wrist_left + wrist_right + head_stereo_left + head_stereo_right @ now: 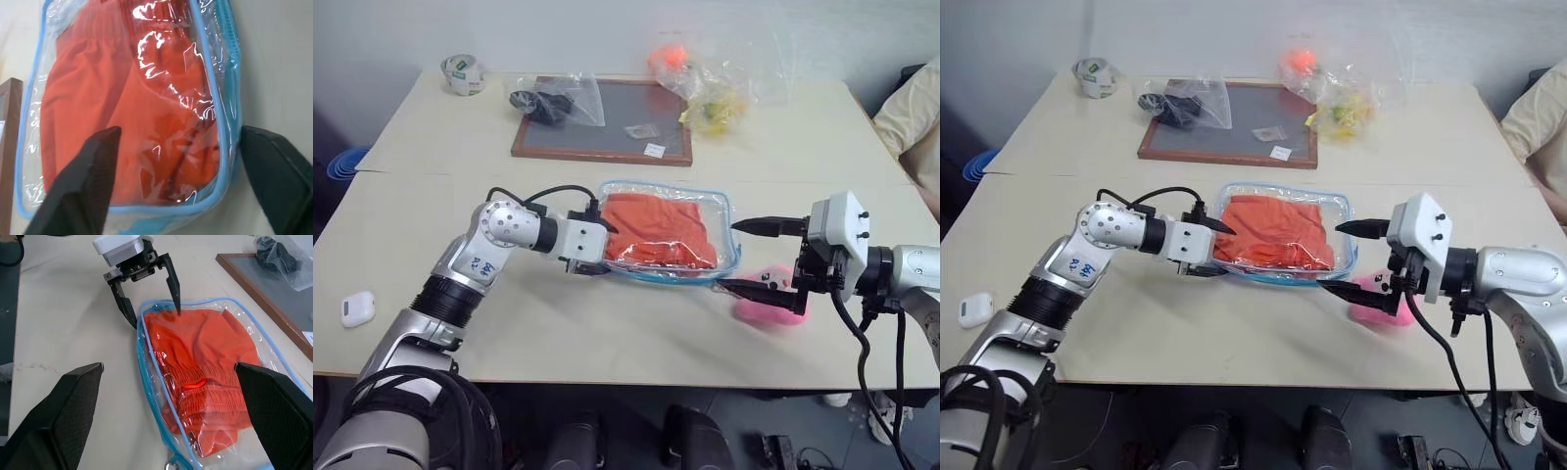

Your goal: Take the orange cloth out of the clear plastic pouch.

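Observation:
The clear plastic pouch, trimmed in light blue, lies flat in the middle of the near table. The orange cloth is inside it, wrinkled and filling most of it. My left gripper is open at the pouch's left end; in the right wrist view one fingertip rests on the plastic top and the other stands just outside the blue edge. At the pouch's right end my right gripper is open, well above the pouch and holding nothing. The pink plush charm lies just under its lower finger.
On the far table sit a wood-framed dark board, a clear bag of dark items, a clear bag of yellow things, an orange ball and a tape roll. A white case lies near left. A person's sleeve shows at right.

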Controlling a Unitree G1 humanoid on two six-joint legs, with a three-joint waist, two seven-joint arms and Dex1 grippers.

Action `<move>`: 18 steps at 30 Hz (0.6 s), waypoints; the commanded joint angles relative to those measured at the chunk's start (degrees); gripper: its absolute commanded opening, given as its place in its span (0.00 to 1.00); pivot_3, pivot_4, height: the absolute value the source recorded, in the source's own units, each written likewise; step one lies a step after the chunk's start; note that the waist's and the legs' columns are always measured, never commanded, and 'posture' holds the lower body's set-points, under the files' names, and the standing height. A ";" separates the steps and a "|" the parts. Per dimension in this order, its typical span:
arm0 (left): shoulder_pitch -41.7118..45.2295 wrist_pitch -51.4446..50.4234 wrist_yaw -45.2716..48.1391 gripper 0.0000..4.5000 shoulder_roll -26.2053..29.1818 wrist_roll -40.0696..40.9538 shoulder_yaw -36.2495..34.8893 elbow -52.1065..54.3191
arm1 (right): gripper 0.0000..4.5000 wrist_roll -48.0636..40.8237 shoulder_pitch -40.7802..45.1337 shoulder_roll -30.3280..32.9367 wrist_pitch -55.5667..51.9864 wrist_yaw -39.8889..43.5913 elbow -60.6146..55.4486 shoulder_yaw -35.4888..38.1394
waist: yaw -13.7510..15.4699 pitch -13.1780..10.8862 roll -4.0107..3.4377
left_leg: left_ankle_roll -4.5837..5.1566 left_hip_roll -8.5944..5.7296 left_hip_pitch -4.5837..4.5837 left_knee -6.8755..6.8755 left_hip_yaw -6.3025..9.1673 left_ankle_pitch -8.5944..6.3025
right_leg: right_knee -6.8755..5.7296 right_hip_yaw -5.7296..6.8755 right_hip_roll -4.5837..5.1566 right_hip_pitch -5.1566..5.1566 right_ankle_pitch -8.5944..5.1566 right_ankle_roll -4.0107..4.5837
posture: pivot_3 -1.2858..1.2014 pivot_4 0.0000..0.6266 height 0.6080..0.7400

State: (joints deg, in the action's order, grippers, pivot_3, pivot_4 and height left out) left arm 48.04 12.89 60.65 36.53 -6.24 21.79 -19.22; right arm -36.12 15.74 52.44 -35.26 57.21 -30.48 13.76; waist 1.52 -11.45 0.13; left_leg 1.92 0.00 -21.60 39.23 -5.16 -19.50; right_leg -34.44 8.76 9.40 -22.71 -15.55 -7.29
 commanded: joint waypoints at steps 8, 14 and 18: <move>-7.29 -5.23 4.22 0.12 5.11 1.84 -3.97 15.40 | 1.00 -0.75 0.79 1.09 0.44 -0.12 -0.96 0.31 | -0.25 0.00 0.00 | 0.00 0.13 0.01 -0.01 0.03 0.00 | 0.00 -0.01 -0.01 0.00 0.00 0.00 | 0.52 0.24 1.00; -13.42 -14.89 3.62 0.00 9.41 1.67 -7.41 27.89 | 1.00 -0.61 1.60 1.08 0.79 0.99 0.28 -0.58 | -0.14 0.00 0.00 | 0.00 0.16 0.05 0.00 0.08 0.00 | -0.02 -0.04 -0.01 0.02 0.00 0.00 | 0.52 0.24 1.00; -16.38 -17.05 2.77 0.00 11.17 0.98 -8.99 32.21 | 1.00 -0.47 1.60 0.95 0.98 1.35 0.62 -1.08 | -0.03 0.00 0.00 | 0.01 0.15 0.04 0.00 0.28 -0.01 | 0.00 -0.04 0.00 0.03 0.00 0.00 | 0.52 0.24 1.00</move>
State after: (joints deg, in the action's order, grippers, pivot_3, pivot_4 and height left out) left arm 32.08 -3.51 64.22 46.65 -5.24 14.65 10.09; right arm -36.02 17.06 52.50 -35.09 58.24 -29.05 11.75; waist 1.49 -11.45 0.13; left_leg 1.92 0.15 -21.56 39.23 -4.76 -19.51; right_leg -34.44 8.72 9.40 -22.67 -15.55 -7.29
